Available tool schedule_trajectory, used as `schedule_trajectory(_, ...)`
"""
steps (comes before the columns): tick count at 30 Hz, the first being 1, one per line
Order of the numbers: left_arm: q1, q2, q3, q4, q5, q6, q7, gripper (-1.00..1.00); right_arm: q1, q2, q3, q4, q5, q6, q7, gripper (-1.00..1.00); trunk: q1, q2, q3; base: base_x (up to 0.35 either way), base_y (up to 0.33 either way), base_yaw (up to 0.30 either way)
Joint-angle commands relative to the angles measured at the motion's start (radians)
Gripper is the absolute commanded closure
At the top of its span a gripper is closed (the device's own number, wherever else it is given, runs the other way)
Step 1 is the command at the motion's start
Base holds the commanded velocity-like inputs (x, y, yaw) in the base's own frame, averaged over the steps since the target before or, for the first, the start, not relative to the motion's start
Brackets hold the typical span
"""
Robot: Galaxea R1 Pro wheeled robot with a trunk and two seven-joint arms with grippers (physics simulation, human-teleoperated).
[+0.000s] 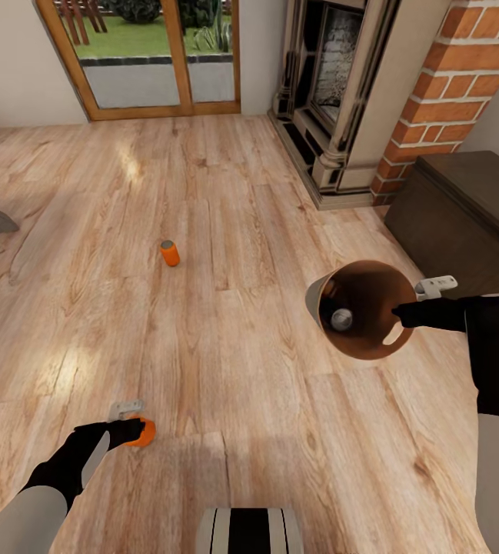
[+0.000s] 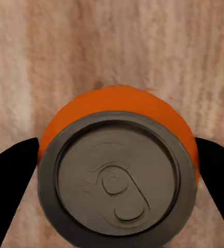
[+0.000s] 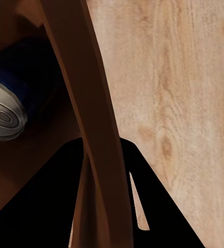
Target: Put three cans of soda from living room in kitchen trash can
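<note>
The robot stands in the living room, on the wood floor [image 1: 226, 192], with the brick fireplace [image 1: 334, 85] and the glass doors [image 1: 157, 54] ahead of it. The left gripper [image 1: 135, 432] is down at the floor around an orange soda can [image 1: 146, 432]; in the left wrist view its two black fingers [image 2: 11, 178] sit on both sides of the can [image 2: 119, 165], but I cannot tell if they already press it. The right gripper [image 1: 397, 313] is clamped on the rim of the trash can [image 1: 364, 308] and holds it above the floor, with the rim wall [image 3: 91, 129] between its fingers. The dark blue soda can [image 3: 8, 98] already lies inside. The other orange can [image 1: 170, 252] stands on the floor, well apart from both arms.

The first risk, as I judge it, is at the left side: if the fingers close off-centre, the round can may slip out or tip and roll away. The second risk is the bin. It hangs only by its thin rim, so a fast swing of the arm may turn it in the grip and let the blue can fall out. Also, the bin is well apart from the left gripper, so the drop must be aimed with care.
</note>
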Motion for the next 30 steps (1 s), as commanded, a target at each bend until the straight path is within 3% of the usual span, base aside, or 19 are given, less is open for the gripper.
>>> schedule_trajectory(1,0.000,0.000,0.000,0.000,-0.001,-0.001,-0.001,1.00,0.000,0.000,0.004,0.000,-0.012,0.003,0.000,1.00,0.000,0.000,0.000,0.000,0.000,0.000)
schedule_trajectory(9,0.000,0.000,0.000,-0.002,-0.001,-0.001,-0.004,1.00,0.000,0.001,0.009,0.000,-0.012,0.003,-0.001,1.00,0.000,0.000,0.000,0.000,0.000,0.000)
schedule_trajectory(25,0.000,0.001,-0.001,-0.010,0.003,0.010,-0.011,1.00,0.000,0.005,0.007,0.019,-0.013,0.003,0.000,1.00,-0.007,0.004,0.062,0.000,0.000,0.000)
schedule_trajectory(30,-0.001,0.004,0.001,-0.013,0.006,0.074,-0.086,1.00,0.000,0.013,0.025,0.033,-0.014,0.004,0.000,1.00,-0.010,0.005,0.081,0.000,0.000,0.000)
